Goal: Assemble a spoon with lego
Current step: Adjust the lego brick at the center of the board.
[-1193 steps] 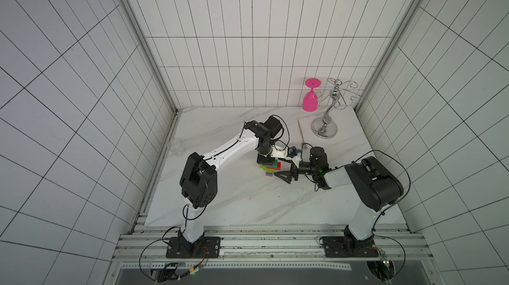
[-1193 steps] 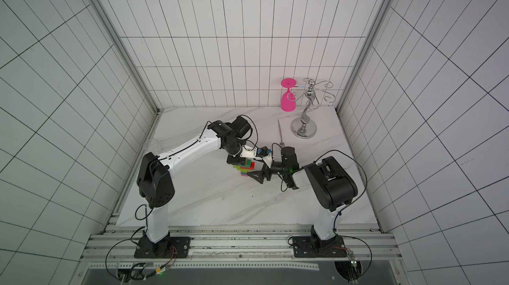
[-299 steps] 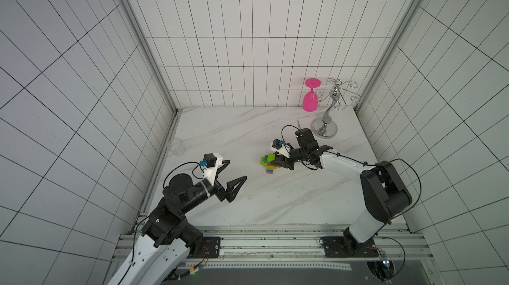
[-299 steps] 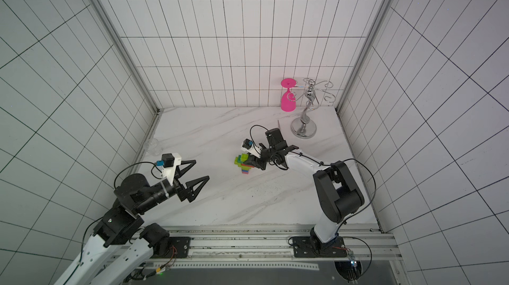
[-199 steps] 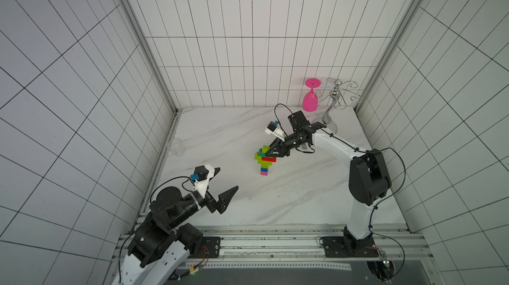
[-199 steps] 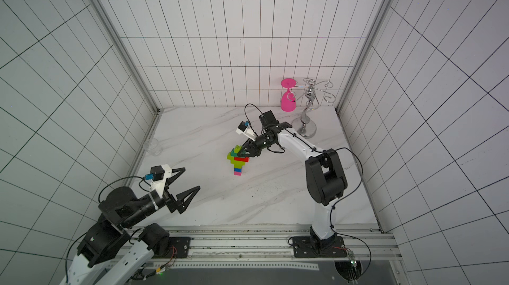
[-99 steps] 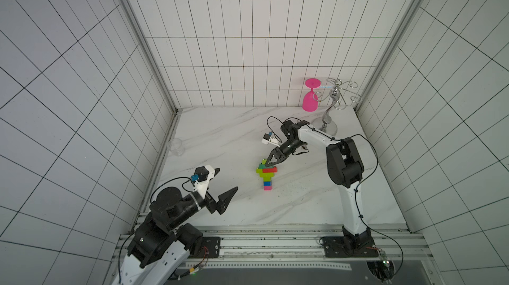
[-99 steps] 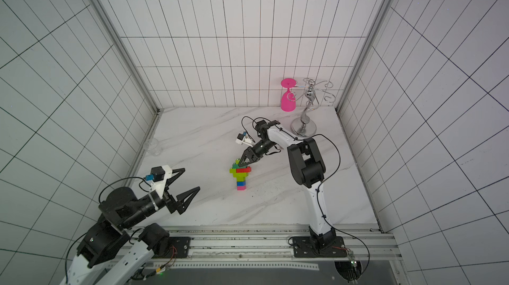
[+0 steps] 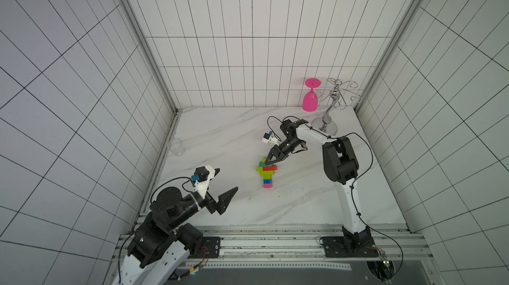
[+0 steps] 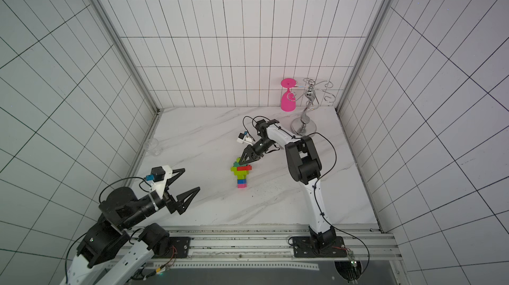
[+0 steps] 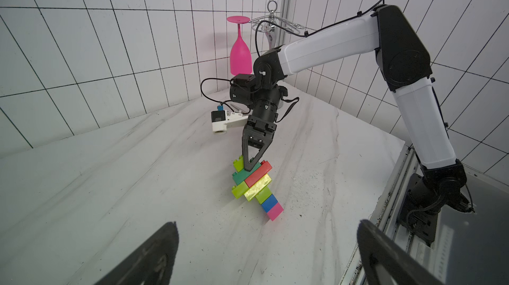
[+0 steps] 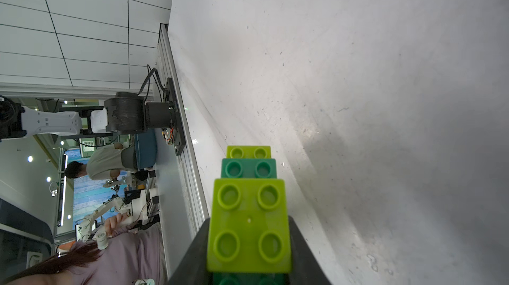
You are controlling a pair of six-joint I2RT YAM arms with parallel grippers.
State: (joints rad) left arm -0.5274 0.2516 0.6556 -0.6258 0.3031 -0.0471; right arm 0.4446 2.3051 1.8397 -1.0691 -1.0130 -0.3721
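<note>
Risk: right tool clamps only the 12 o'clock end of the spoon head, so lifting could pry bricks apart or let it swing. The spoon sits at the centre of the desk, handle toward 6. The left tool is spread wide, empty, at 8. The clear cup at 9 looks empty. The pink glass hangs inverted at 1, empty.

Both top views: we look from high above the front rail, down and back over the whole worktop; they share nearly all of it. Left wrist view: low near the front, facing the spoon and right arm from well apart. Right wrist view: we look along the right gripper, very close on the spoon, worktop behind.
</note>
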